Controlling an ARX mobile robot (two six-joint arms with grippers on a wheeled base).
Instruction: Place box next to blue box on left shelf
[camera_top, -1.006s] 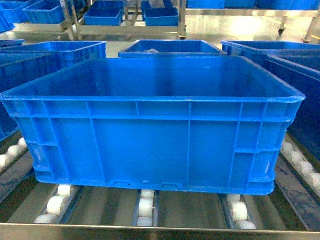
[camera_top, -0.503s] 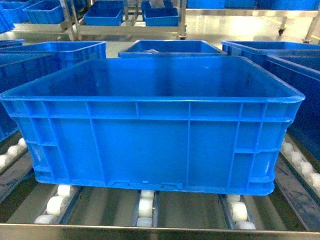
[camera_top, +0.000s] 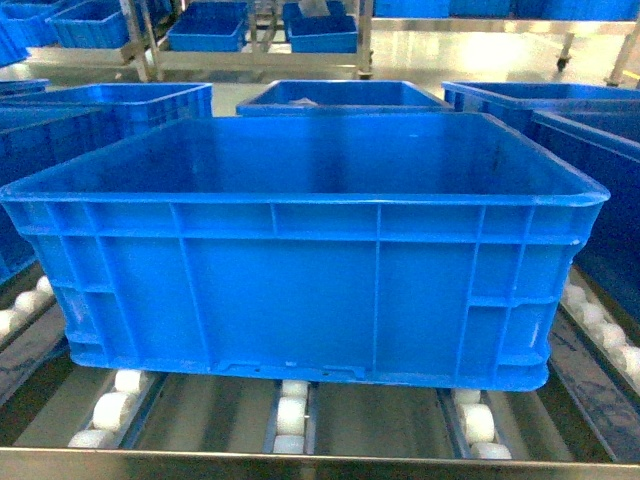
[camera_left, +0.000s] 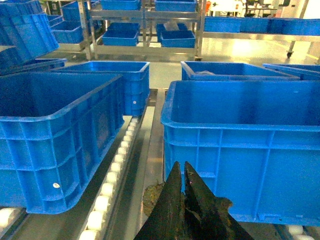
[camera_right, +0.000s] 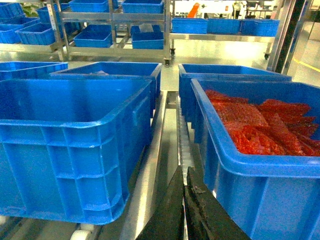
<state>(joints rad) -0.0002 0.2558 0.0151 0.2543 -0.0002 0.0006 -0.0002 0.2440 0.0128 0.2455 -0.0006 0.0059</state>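
Head view: one box (camera_top: 300, 270) on three roller lanes (camera_top: 290, 415).

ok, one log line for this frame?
box: on left shelf rollers, between blue crates | left gripper: shut, free | right gripper: shut, free

my head view of the box (camera_top: 300, 290) barely altered, its near wall where it was against the white rollers (camera_top: 292, 415), no shift I can make out
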